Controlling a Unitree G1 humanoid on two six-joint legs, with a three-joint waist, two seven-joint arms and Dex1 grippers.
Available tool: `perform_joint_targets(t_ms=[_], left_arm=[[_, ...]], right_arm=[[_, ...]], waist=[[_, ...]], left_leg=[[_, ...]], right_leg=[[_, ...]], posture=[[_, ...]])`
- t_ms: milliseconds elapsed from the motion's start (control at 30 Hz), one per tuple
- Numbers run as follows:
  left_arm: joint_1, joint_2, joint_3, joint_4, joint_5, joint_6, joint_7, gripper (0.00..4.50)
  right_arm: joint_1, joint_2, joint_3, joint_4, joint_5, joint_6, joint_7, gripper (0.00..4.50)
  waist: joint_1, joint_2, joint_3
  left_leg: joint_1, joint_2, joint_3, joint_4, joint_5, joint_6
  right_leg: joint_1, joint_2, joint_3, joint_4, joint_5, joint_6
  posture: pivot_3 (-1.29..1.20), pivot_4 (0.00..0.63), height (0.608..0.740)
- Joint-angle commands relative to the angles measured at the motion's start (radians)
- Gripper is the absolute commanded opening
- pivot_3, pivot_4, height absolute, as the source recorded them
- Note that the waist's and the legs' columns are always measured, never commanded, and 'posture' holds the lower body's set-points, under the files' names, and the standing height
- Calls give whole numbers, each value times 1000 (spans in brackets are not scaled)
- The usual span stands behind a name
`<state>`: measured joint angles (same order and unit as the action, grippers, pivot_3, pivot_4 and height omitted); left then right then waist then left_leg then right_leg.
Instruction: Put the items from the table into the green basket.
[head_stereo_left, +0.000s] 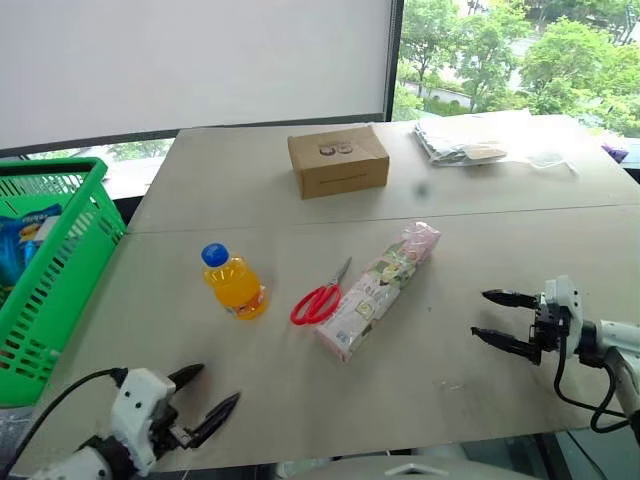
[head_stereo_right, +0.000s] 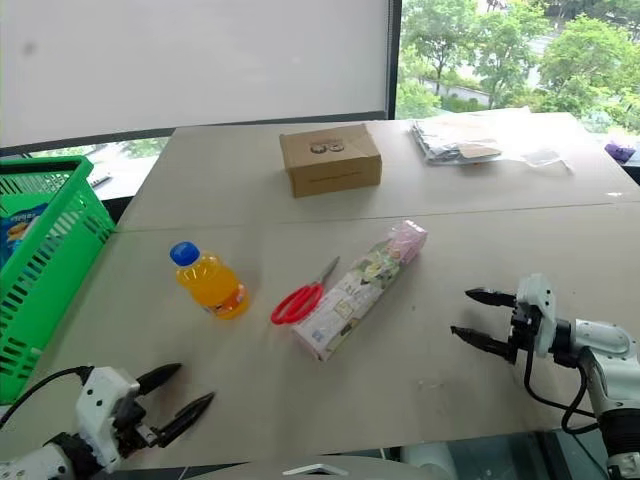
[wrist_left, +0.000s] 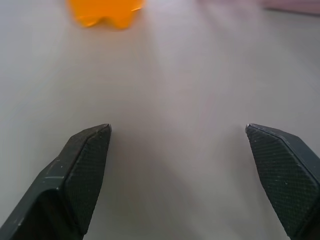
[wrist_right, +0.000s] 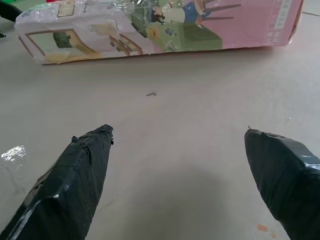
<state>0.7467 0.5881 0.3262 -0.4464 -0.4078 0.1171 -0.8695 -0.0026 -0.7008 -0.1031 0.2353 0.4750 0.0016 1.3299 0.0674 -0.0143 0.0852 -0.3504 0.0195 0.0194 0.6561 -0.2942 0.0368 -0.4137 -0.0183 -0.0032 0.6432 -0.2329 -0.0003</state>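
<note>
On the beige table stand an orange-drink bottle with a blue cap, red-handled scissors beside it, and a long pinkish packet lying diagonally. The green basket sits off the table's left edge with a blue bag inside. My left gripper hovers open at the near left edge, short of the bottle. My right gripper is open at the right, pointing toward the packet with bare table between them.
A brown cardboard box sits at the back centre of the table. Clear plastic bags lie at the back right by the window. A straight seam crosses the tabletop behind the items.
</note>
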Motion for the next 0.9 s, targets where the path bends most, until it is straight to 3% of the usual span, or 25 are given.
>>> perform_joint_targets(t_ms=[33,233,367,833,900], left_arm=[[-68,36,-43,-126,10,40,23,4437],[-222,35,-127,-188,50,130,115,4437],[-298,46,-185,-153,160,151,180,4437],[-476,-8,-342,4,362,77,280,4437],[-483,-24,-347,10,373,74,299,3910]], right_arm=[[30,-19,-10,-168,56,67,14,4500],[11,-17,-10,-497,195,266,-95,4500],[-61,-27,-3,-687,286,422,-216,4500],[-144,-89,3,-817,345,606,-313,4500],[-145,-110,-1,-824,358,632,-313,4500]], waist=[[-2,0,0],[-15,1,2],[-24,-1,1],[-29,-5,3],[-29,-5,3]], left_leg=[[0,1,0,0,0,0],[-2,3,0,0,0,0],[0,2,-1,2,0,0],[1,1,0,2,0,0],[1,2,0,2,0,0]], right_leg=[[0,0,0,0,0,0],[0,2,1,2,0,0],[0,2,0,4,0,0],[1,0,1,3,2,3],[1,0,1,3,3,3]], posture=[[127,58,724],[91,58,724],[81,57,724],[49,51,724],[41,49,724]])
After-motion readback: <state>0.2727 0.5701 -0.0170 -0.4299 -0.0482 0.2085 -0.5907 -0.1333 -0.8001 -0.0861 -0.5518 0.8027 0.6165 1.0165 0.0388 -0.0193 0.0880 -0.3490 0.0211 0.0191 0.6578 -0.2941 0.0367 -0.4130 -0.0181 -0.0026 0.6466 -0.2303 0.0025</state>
